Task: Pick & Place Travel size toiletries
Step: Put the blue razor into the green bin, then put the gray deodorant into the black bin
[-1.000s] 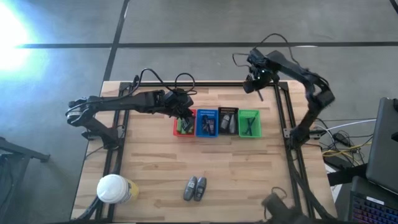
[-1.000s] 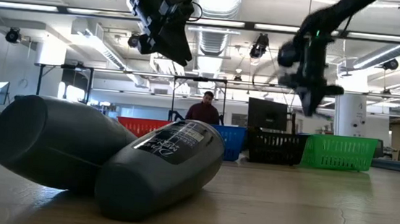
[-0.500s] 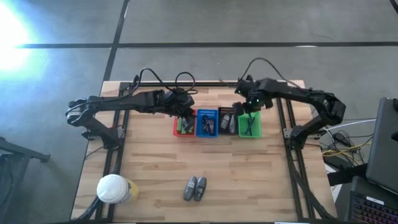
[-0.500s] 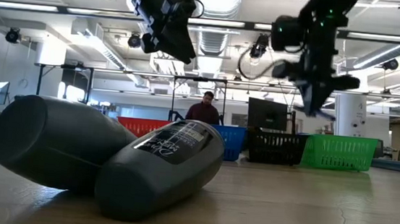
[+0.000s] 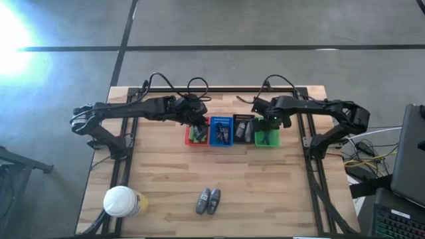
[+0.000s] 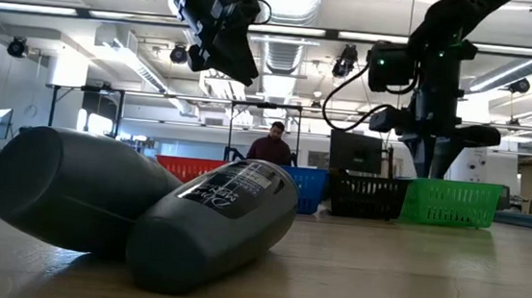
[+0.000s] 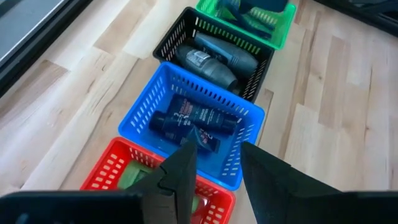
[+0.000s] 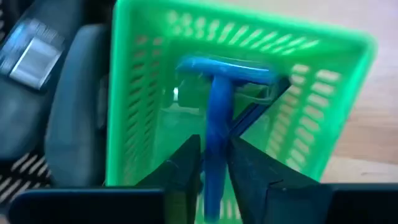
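My right jaws (image 8: 214,165) let go of a blue razor (image 8: 217,118) directly over the green basket (image 8: 137,99); my left jaws (image 7: 214,165), slightly apart and empty, hang above the red basket.

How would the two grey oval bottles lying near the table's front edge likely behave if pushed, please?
The two grey oval bottles lie on their sides, so they would probably roll or slide. Touching each other, one may well nudge the other. They look rigid, likely plastic.

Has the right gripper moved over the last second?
Yes. In the high view the right gripper has swung from beyond the table's far edge to over the green basket, where it lets go of a blue razor.
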